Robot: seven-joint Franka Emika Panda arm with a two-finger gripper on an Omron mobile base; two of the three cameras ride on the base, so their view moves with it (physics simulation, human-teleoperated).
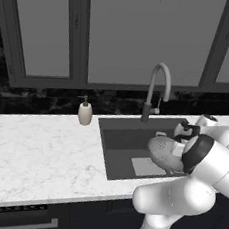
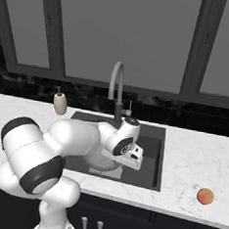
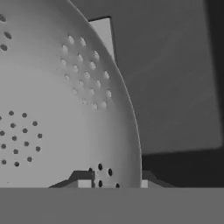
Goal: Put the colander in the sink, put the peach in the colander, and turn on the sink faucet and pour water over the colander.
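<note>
Over the sink (image 1: 117,157), the gripper (image 3: 113,181) held the colander (image 3: 57,109) by its rim; the peach (image 2: 205,196) lay on the counter to the sink's right.

Sink (image 1: 113,151): your colander (image 1: 163,152) fills its right half, tilted; the left half of the basin is open to you.
Far edge: sink faucet (image 1: 156,91) arches over the basin and blocks a high approach from behind.
Tabletop (image 1: 37,153), left: bare but for the soap dispenser (image 1: 84,112).
Tabletop, right: the peach (image 2: 205,196) sits alone near the front edge, open from above.
</note>
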